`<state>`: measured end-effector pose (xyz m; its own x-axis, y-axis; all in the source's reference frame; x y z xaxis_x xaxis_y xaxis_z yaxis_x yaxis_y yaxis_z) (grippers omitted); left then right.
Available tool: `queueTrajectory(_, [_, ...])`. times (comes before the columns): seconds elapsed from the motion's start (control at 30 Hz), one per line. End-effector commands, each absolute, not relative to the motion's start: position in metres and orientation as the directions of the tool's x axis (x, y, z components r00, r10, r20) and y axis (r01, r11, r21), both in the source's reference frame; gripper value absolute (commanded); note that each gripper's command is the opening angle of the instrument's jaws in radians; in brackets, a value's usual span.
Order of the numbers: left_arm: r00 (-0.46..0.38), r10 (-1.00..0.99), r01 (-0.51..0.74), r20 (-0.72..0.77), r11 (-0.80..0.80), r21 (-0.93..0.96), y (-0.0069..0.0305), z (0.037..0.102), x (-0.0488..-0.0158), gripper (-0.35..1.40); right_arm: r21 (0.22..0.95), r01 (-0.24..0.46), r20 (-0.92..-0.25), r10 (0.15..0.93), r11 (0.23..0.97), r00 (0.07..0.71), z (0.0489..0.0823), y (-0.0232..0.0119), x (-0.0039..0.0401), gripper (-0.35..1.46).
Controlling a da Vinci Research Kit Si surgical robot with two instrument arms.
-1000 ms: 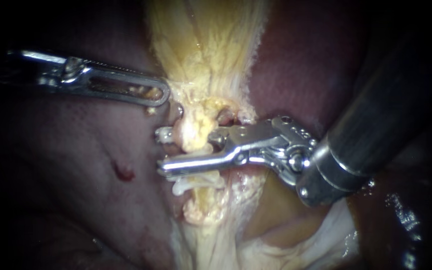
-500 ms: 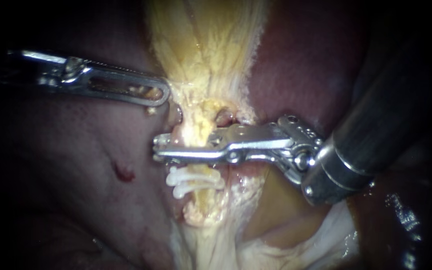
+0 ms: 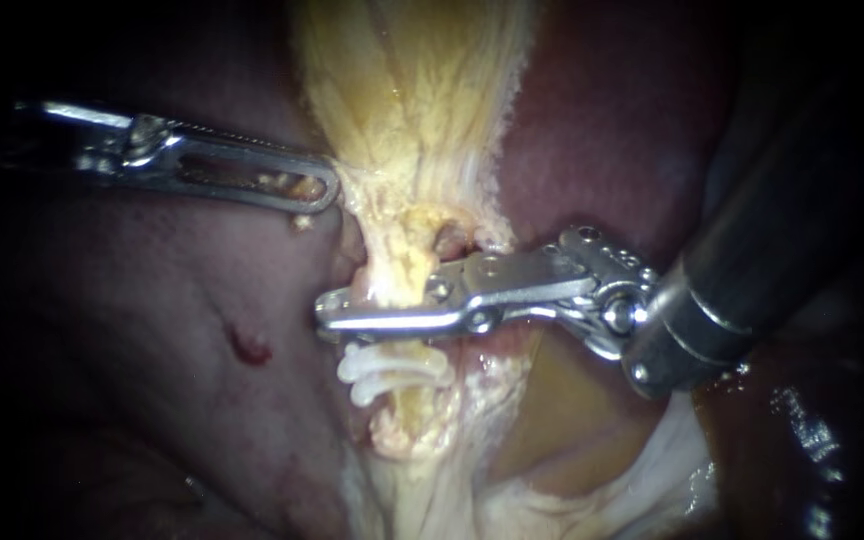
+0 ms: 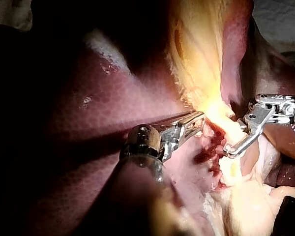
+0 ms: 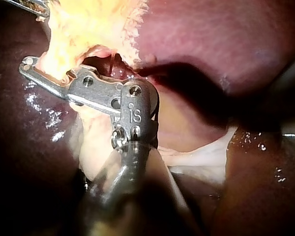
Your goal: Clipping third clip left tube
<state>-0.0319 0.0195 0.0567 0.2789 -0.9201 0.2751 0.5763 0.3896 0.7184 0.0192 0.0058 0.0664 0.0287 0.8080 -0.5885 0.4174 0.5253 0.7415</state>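
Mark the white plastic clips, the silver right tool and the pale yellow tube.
White plastic clips point(image 3: 382, 365): endoscope view, upper clip.
Silver right tool point(image 3: 337, 312): endoscope view, between tips.
Pale yellow tube point(image 3: 397, 268): endoscope view, above the tool.

Dark maroon liver point(image 3: 152, 400) spread to either side, smooth and finely mottled, marked by one small raw red nick point(image 3: 248, 347) on the left. Down the centre, between the liver surfaces, a band of yellow fibrous tissue point(image 3: 412, 90), frayed pale at its edges and narrowing toward the middle. Lower right, a thin whitish membrane point(image 3: 652, 470) stretched beside a smooth tan patch point(image 3: 552, 410), with wet glints point(image 3: 802, 410) on the dark surface nearby.
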Motion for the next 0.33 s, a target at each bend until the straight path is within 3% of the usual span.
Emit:
queueTrajectory(0.03, [0.279, -0.92, 0.576, 0.275, 0.389, 0.718, 0.0195, 0.0567, -0.0319, -0.35, 0.741, 0.418, -0.589, 0.808, 0.526, 0.028, 0.0664, 0.0059, 0.0192, -0.35])
queueTrajectory(0.33, [0.279, -0.92, 0.576, 0.275, 0.39, 0.718, 0.0195, 0.0567, -0.0319, -0.35, 0.742, 0.414, -0.589, 0.808, 0.527, 0.027, 0.0666, 0.0061, 0.0192, -0.35])
